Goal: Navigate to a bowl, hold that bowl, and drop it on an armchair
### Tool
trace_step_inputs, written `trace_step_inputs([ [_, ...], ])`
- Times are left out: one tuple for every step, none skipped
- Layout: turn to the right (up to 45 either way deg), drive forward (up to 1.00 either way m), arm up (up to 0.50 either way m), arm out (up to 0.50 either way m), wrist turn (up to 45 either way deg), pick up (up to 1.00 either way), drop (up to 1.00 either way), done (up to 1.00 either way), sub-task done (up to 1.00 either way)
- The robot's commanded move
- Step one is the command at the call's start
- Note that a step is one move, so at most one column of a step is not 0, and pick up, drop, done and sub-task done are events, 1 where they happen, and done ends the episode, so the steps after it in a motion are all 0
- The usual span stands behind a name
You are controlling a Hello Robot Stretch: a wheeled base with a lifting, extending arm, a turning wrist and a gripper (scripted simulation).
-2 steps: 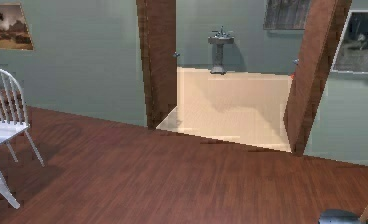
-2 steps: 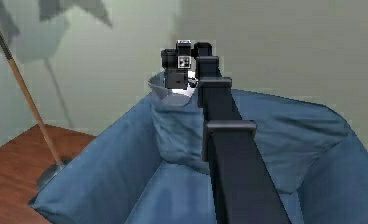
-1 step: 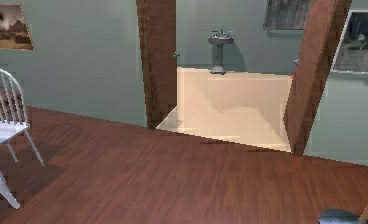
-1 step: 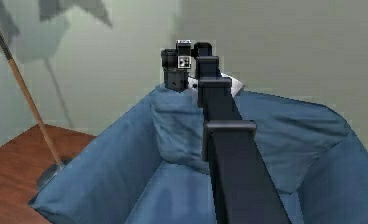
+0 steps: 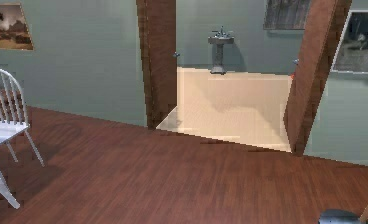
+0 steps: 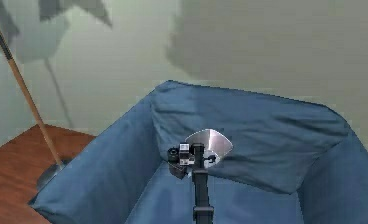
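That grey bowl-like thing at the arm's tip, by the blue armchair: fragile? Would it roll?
The grey bowl looks smooth and hard, so probably stiff and rather slippery. Its rounded outline suggests it could rock or roll. Fragility can't be judged. The blue armchair behind it looks padded, likely cushioning any fall.

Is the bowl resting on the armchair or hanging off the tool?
Cannot tell. The pale bowl-like shape shows at the tool with the blue armchair right behind it.
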Motion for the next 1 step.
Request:
trace_step_inputs([
  [0.0, 0.00, -0.32, 0.00, 0.0, 0.00, 0.00, 0.00, 0.00],
])
